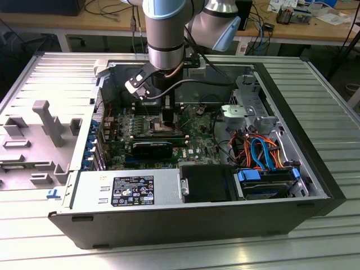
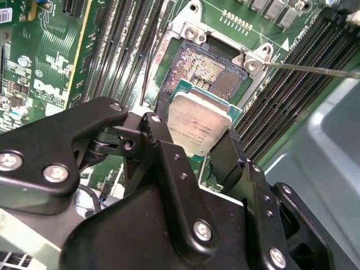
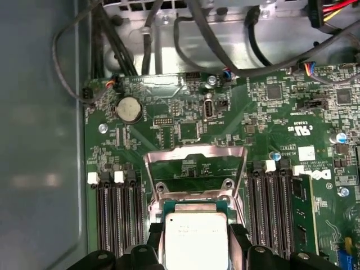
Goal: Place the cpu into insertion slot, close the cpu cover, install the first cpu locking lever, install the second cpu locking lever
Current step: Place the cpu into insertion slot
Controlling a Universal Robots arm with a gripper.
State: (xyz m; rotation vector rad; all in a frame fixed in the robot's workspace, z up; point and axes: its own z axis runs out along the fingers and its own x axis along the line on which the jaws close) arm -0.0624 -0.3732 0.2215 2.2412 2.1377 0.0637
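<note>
One chip, the cpu (image 2: 199, 121), is clamped between my two fingers (image 2: 163, 146), one pressing on each of two opposite edges. I judge the edge grip is meant to leave its silver top and its underside untouched. My gripper (image 2: 197, 132) holds it just above the insertion slot (image 2: 205, 70), slightly tilted. Part of the slot's gold pin field is uncovered beyond the chip, so I judge it is not seated yet.

One cpu cover (image 3: 197, 151), a thin metal frame, stands swung up at the far side of the slot in the first wrist view. That leaves the slot open for the chip. One thin lever rod (image 2: 315, 68) juts out past a corner of the slot's rim, clear of it.

In the exterior view, my gripper (image 1: 169, 115) hangs over the green motherboard (image 1: 197, 132), at about eleven o'clock from the middle of the open computer case (image 1: 315, 169). One grey power supply box (image 1: 129, 191) lies at about eight o'clock. One round coin battery (image 3: 128, 108) sits on the board, well apart from the slot.
</note>
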